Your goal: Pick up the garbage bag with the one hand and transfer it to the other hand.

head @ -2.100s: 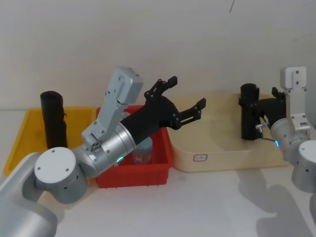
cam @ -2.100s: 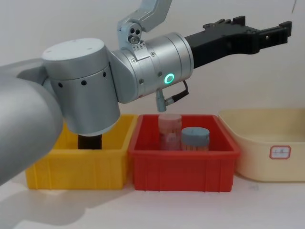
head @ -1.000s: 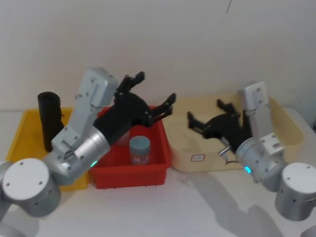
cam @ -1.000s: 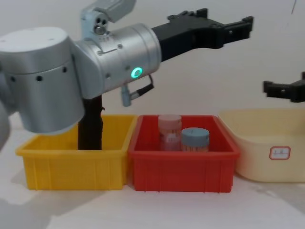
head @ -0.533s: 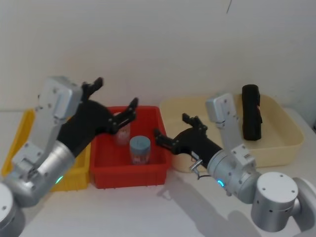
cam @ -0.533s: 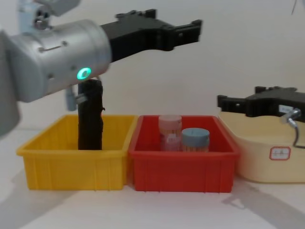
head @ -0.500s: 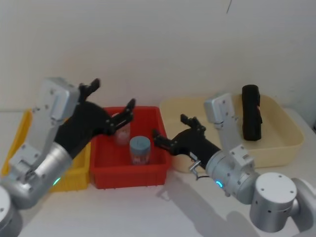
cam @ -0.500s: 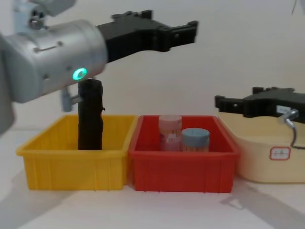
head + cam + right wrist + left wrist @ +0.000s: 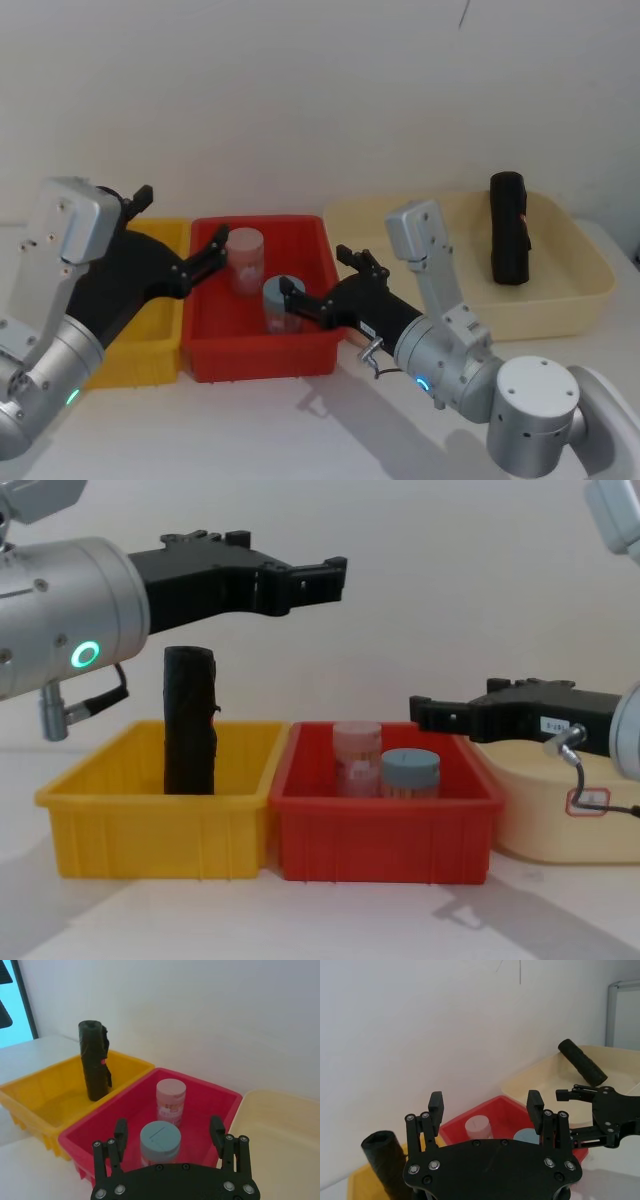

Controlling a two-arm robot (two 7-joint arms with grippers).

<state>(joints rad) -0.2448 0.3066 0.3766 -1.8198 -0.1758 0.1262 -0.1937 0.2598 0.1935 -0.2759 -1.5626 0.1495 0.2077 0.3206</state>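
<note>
My left end effector (image 9: pixel 485 1102) and right end effector (image 9: pixel 168 1126) gape wide, empty
The garbage bag (image 9: pixel 189 720) below the left looks light, squashy, slick; I'd pinch mid-roll

Test lab bench: plain white wall (image 9: pixel 300 100), plastic sorting bins (image 9: pixel 385 832).

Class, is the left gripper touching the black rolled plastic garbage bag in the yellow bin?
Apart. Chest view: wall shows between left gripper and garbage bag.
</note>
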